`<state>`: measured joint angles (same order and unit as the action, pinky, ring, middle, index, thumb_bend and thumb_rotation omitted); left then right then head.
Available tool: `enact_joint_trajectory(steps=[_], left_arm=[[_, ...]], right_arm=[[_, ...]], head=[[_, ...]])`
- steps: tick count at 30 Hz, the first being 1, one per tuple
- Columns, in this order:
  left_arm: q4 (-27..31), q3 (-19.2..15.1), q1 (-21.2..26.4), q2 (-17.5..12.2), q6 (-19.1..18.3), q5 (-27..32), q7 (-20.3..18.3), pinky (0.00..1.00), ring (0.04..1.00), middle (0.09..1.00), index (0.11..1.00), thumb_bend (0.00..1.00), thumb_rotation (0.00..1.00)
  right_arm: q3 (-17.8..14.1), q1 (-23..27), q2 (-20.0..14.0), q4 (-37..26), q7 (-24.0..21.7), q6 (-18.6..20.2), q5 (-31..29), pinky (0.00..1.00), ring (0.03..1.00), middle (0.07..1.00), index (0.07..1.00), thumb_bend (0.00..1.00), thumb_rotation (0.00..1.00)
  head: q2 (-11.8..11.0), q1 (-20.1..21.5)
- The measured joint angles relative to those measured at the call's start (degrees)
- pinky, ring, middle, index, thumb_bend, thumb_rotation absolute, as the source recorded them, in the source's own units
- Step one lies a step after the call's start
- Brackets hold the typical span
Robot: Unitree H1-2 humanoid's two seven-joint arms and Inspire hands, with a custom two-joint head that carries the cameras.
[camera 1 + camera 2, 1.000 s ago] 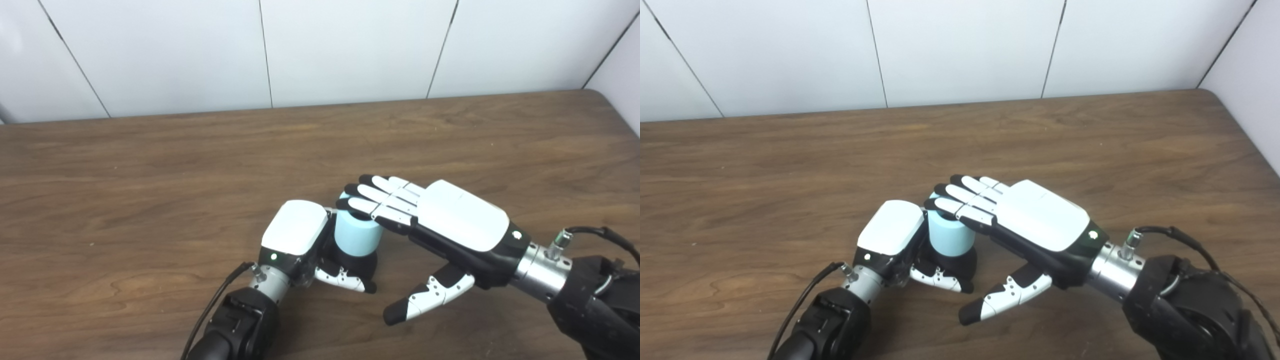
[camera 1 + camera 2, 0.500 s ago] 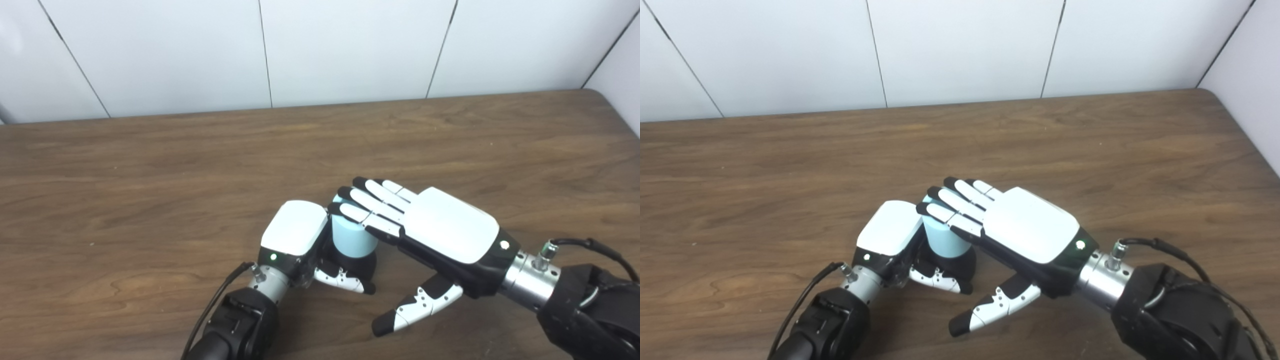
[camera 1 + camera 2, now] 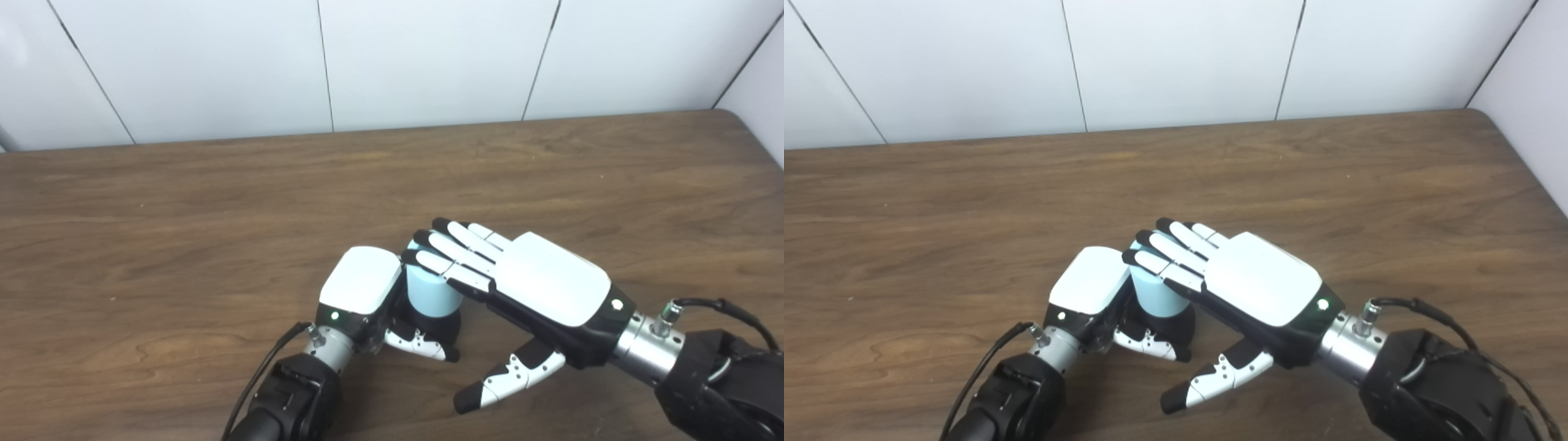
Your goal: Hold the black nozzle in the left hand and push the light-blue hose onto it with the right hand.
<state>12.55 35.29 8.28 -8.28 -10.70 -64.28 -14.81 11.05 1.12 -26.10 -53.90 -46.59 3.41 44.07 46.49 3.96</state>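
A short light-blue hose (image 3: 430,296) stands upright on the black nozzle (image 3: 450,323), which rests on the wooden table (image 3: 184,202). My left hand (image 3: 367,297) is shut on the black nozzle at its base, thumb curled across the front. My right hand (image 3: 520,288) is open and flat, fingers stretched out and lying on top of the hose, thumb hanging free below. The top of the hose is hidden under the right hand's fingers (image 3: 450,257). The same scene shows in the right eye view, with the hose (image 3: 1154,294) between both hands.
The table's far edge meets a white panelled wall (image 3: 392,61). The table's right corner (image 3: 735,116) is rounded near the side wall. Cables run along both forearms.
My right hand has moved left and down, so its flat fingers now cover the top of the hose. The left hand has stayed in place.
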Motion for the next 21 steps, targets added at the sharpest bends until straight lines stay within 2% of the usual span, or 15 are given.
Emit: enact_joint_trajectory(steps=[9, 21], left_arm=[[0.0, -0.01, -0.05, 0.06, 0.04, -0.05, 0.01, 0.37, 0.497, 0.533, 0.453, 0.48, 0.0], [0.12, -0.03, -0.15, 0.11, 0.03, -0.18, -0.11, 0.37, 0.495, 0.537, 0.452, 0.47, 0.0]], right_arm=[[0.64, -0.25, -1.04, 0.35, 1.53, -0.6, -0.03, 0.99, 0.999, 0.976, 0.945, 0.74, 1.0], [1.31, -1.1, -1.15, 2.1, 2.69, 0.49, -0.28, 0.98, 0.968, 0.957, 0.952, 0.73, 1.0]], head=[[0.0, 0.0], [0.26, 0.0]])
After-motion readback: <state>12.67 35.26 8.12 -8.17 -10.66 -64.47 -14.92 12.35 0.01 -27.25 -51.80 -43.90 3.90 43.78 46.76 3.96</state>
